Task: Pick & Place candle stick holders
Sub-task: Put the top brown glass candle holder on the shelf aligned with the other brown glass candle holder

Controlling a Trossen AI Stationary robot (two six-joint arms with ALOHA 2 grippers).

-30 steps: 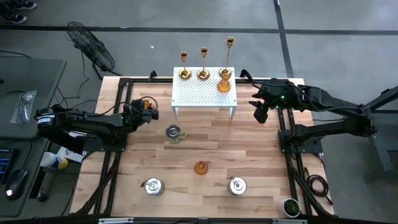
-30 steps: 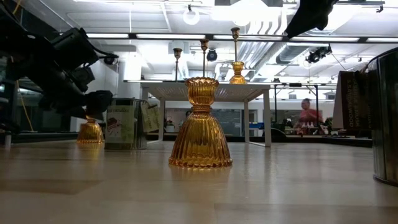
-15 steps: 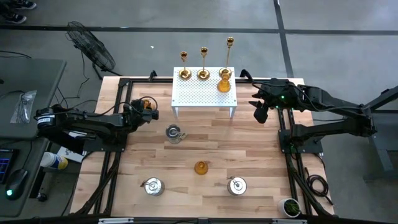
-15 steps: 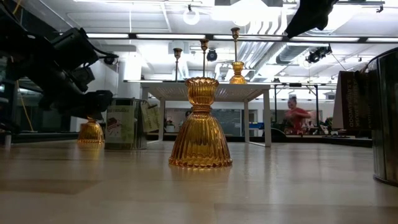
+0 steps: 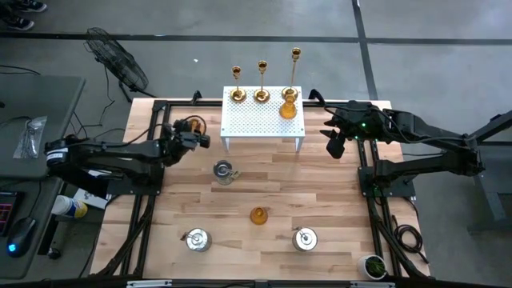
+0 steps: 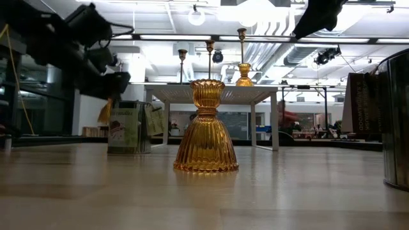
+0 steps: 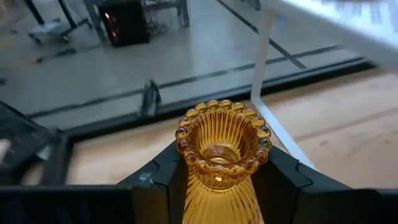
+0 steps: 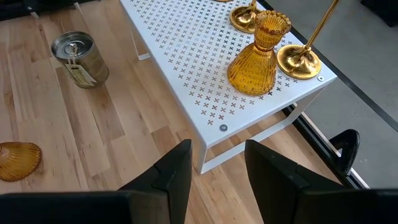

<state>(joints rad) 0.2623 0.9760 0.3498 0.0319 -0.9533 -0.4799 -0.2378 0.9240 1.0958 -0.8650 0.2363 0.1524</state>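
Wooden table (image 5: 320, 200) — no legible labels anywhere

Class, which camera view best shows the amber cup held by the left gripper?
Left wrist view: the amber cup is large in the lower middle, clamped between the fingers. High view shows a small orange spot; low view a sliver under the arm; right wrist view misses it.

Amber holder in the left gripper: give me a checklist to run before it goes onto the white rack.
1. Left gripper shut on amber holder: ok.
2. Holder lifted off the table: ok.
3. Holder upright in the grip: ok.
4. Bare space on white rack beside the amber holder already there: ok.
5. Right gripper off to the rack's side, open, holding nothing: ok.
6. Silver pot below the path: cannot tell.
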